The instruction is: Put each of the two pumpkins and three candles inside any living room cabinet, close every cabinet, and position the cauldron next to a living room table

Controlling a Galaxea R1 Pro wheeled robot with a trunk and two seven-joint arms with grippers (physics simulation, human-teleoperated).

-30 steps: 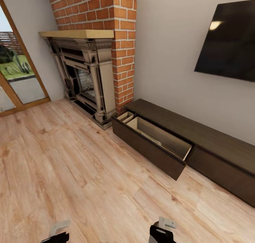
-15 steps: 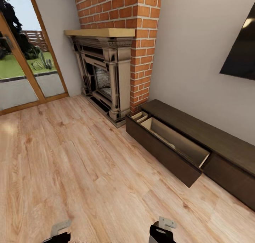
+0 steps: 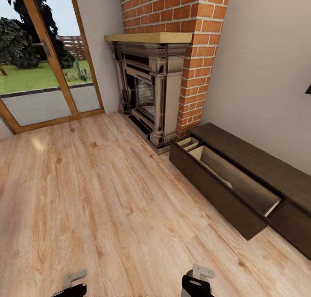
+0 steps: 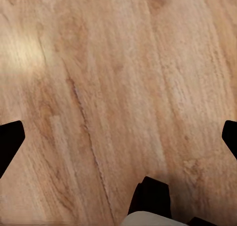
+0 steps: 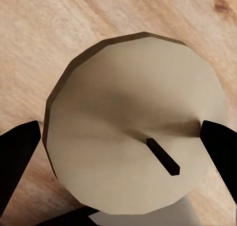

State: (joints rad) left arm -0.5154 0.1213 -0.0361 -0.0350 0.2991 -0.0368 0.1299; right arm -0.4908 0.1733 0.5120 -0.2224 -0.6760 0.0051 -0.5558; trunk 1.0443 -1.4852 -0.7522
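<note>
A short, squat beige wax candle (image 5: 136, 132) with a flat round top and a stubby dark wick sits between the two black fingers of the right gripper (image 5: 118, 137), which close against its sides and carry it above the pale plank floor (image 3: 86, 193). The place for it is the long, low, dark brown wooden cabinet (image 3: 255, 167) against the wall just beside the red brick chimney (image 3: 190, 50), whose pulled-out drawer (image 3: 235, 182) shows a pale interior with small partitions at the end nearest the chimney. To do this step well, I reckon the robot should roll up until the drawer lies squarely below the right arm, keep the candle upright, lower it clear of the dark drawer front into the large pale compartment, and only then release. The left gripper (image 4: 118, 137) hangs over bare floor with its fingers spread wide and nothing between them. On the far side of the chimney from the cabinet stand an ornate stone fireplace (image 3: 149, 94) and a wood-framed glass door (image 3: 47, 63).
</note>
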